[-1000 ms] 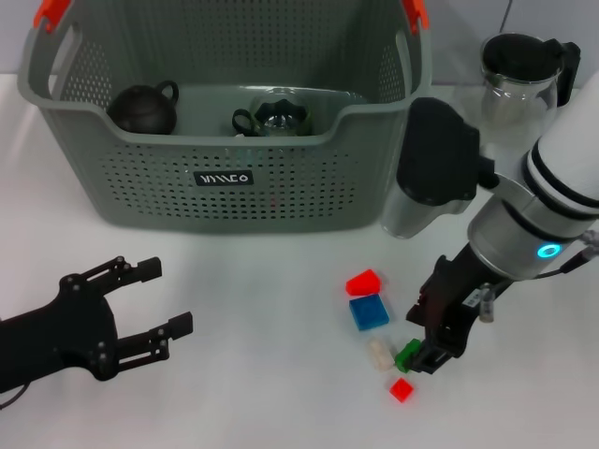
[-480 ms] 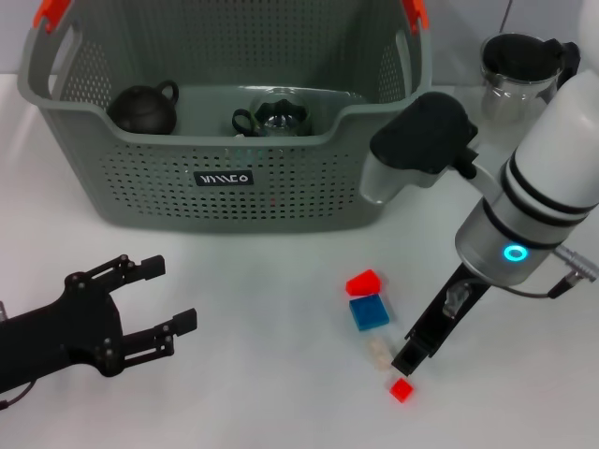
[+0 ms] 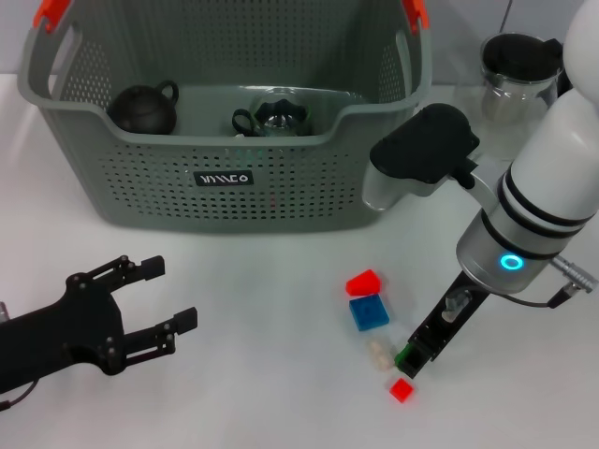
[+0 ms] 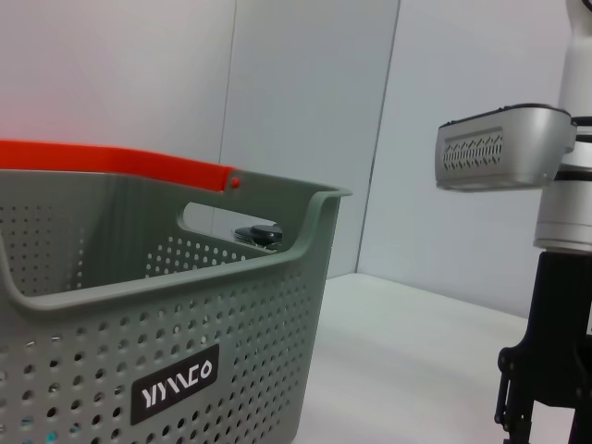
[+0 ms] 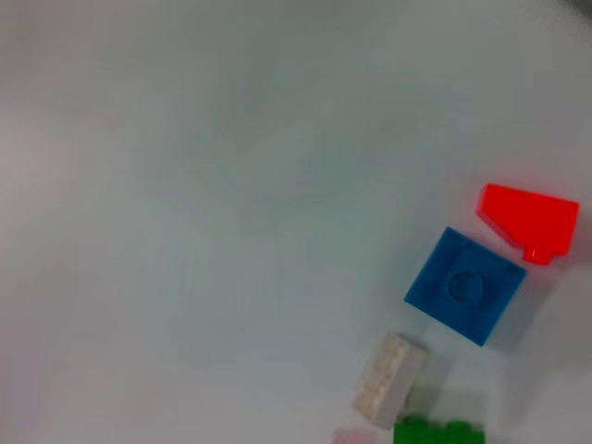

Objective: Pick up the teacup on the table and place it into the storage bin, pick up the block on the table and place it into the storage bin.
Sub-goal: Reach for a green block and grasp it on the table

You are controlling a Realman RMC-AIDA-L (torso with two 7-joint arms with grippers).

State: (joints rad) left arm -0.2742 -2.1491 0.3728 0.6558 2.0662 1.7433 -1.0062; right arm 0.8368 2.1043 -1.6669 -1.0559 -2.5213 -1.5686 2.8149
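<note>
The grey storage bin [image 3: 225, 201] stands at the back, with a dark teapot [image 3: 142, 108] and a dark green teacup [image 3: 276, 117] inside it. Several blocks lie on the table in front of it: a red wedge [image 3: 363, 282], a blue block [image 3: 369, 311], a cream block [image 3: 378, 353], a green block [image 3: 405, 355] and a small red block [image 3: 401, 390]. My right gripper [image 3: 416, 354] is down at the table with its tip against the green block. In the right wrist view the green block [image 5: 439, 432] sits at the frame's edge. My left gripper [image 3: 168, 295] rests open at the front left, holding nothing.
A glass pitcher [image 3: 519, 75] with a black lid stands at the back right, beside the bin. The bin's wall [image 4: 185, 305] fills much of the left wrist view, where the right arm [image 4: 541, 388] shows farther off.
My right wrist has turned and the gripper now stands narrow over the blocks. The green block, hidden half a second ago, shows at its tip again. The left arm has barely moved.
</note>
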